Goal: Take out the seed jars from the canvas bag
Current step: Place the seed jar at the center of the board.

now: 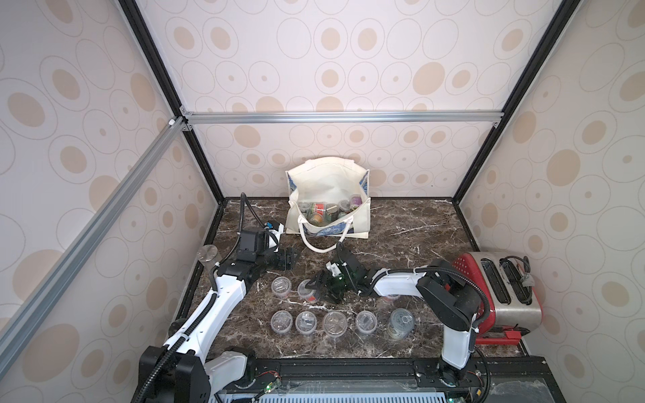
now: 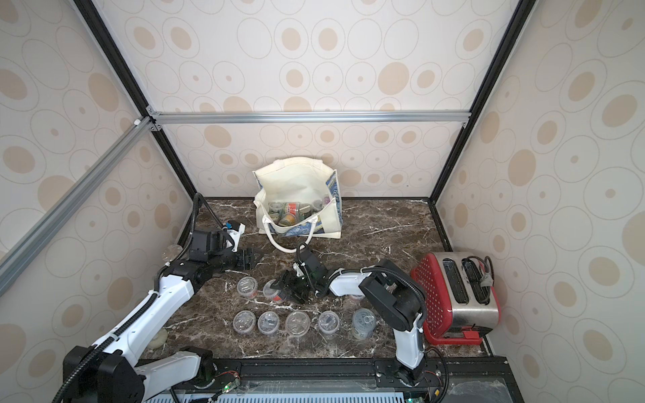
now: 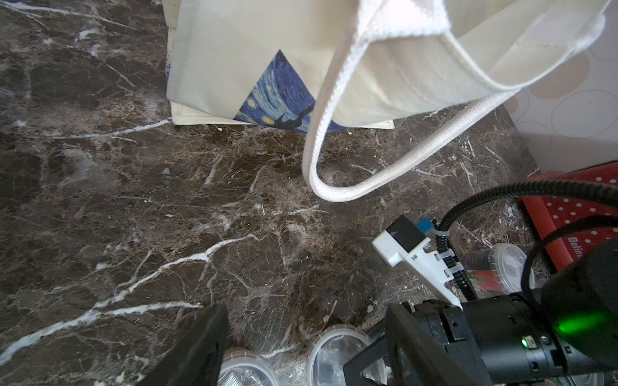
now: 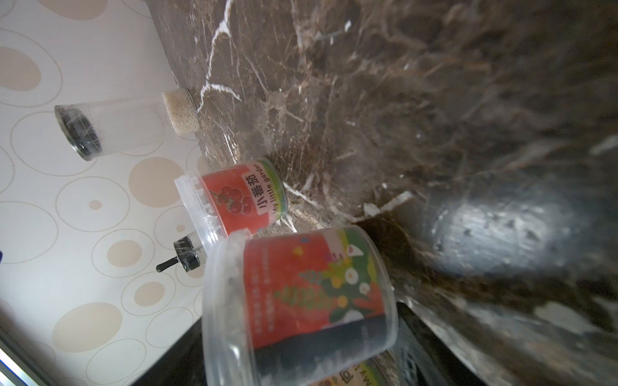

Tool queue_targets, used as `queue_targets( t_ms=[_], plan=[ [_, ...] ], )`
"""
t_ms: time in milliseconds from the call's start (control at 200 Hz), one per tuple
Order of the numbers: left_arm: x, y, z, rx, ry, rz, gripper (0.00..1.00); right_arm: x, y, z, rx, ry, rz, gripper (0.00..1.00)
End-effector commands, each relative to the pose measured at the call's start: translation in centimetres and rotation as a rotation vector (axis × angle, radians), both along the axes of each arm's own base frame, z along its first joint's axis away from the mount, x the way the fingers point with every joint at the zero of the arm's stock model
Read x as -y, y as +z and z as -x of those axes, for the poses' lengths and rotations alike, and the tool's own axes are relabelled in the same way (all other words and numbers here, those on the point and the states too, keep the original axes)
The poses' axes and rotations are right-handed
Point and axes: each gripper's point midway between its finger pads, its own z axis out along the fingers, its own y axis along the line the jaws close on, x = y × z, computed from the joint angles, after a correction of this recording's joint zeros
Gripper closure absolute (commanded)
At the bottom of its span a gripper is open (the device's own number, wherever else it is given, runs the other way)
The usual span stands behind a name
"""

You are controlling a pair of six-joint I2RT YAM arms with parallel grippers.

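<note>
The canvas bag (image 1: pixel 328 181) (image 2: pixel 296 181) stands open at the back of the table, with several seed jars (image 1: pixel 317 213) inside and its handle (image 3: pixel 334 187) hanging forward. More seed jars stand in a front row (image 1: pixel 281 322) on the marble. Behind that row stand a jar (image 1: pixel 281 286) and a red-labelled jar (image 1: pixel 309 291) (image 4: pixel 301 300). My right gripper (image 1: pixel 313 286) (image 4: pixel 294 354) is open around the red-labelled jar, which rests upright on the table. My left gripper (image 1: pixel 291 260) (image 3: pixel 304 347) hovers open and empty between the bag and the jars, its fingers (image 3: pixel 197 347) wide apart.
A red and steel toaster (image 1: pixel 499 296) fills the right side. A tall clear cylinder (image 1: pixel 207 256) (image 4: pixel 127 123) stands at the left edge near the wall. Another jar (image 1: pixel 391 298) sits under my right forearm, and a can-like jar (image 1: pixel 400 322) ends the front row.
</note>
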Motion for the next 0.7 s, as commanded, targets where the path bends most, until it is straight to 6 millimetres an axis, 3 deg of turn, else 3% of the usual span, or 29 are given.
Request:
queue_targets(
  t_ms=[0,275,695],
  plan=[
    [-0.3,0.7,0.0,0.036,-0.004,-0.011,0.26,0.5,1.5,-0.4,0.02,-0.025,-0.016,0.2],
    [0.2,1.1,0.0,0.045,-0.02,0.013,0.25,0.5,2.2,-0.2,0.025,-0.015,-0.019,0.19],
    [0.2,1.3,-0.2,0.056,-0.022,0.016,0.25,0.2,0.1,0.1,-0.046,-0.01,0.002,0.25]
  ],
)
